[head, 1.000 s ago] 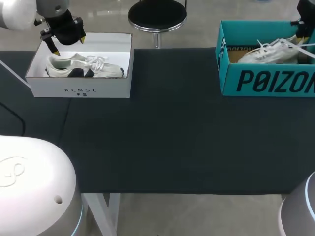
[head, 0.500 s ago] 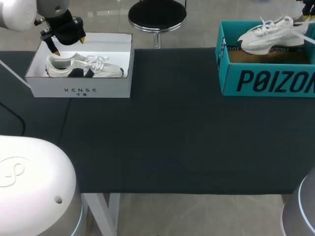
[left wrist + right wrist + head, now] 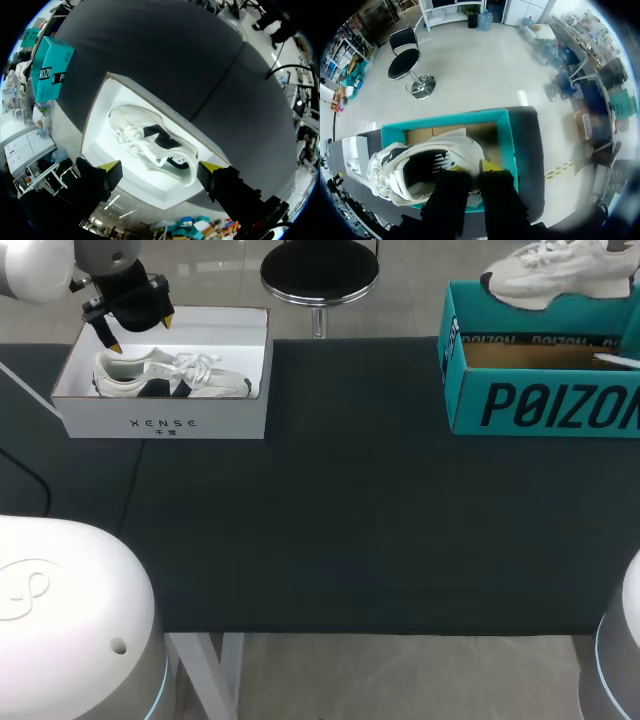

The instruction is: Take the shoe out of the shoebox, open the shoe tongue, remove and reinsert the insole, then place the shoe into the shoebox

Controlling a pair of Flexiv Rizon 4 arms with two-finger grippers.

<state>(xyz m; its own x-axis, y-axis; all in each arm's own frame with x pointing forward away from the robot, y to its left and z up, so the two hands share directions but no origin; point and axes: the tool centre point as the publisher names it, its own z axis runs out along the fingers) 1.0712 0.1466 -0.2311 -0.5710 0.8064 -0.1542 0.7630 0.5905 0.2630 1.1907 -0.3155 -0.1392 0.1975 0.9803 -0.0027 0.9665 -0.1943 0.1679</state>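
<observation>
While the right gripper (image 3: pixel 472 169) was clamped on the heel collar of the white shoe (image 3: pixel 420 167), only one yellow tip showed at the collar's edge. The shoe hung ahead of and beneath the fingers, its toe pointing away from them, over the open teal shoebox (image 3: pixel 509 135). Hazard, principal: the hold took only a thin rim of collar, with most of the shoe's weight lying out toward the toe. A quick swing or stop would likely let the shoe pivot in the grip or slip free, dropping into the box or onto the table (image 3: pixel 350 520). Hazard, secondary: the shoe appeared well above the rim, but a sideways move made too low could catch the sole or loose laces on the wall. That could drag or tip the light box. Left gripper (image 3: pixel 159 167): fingers spread wide, holding nothing, poised above a second shoe (image 3: pixel 150 142) lying in a white shoebox (image 3: pixel 100 145). It posed no evident risk unless lowered onto that box's wall.
</observation>
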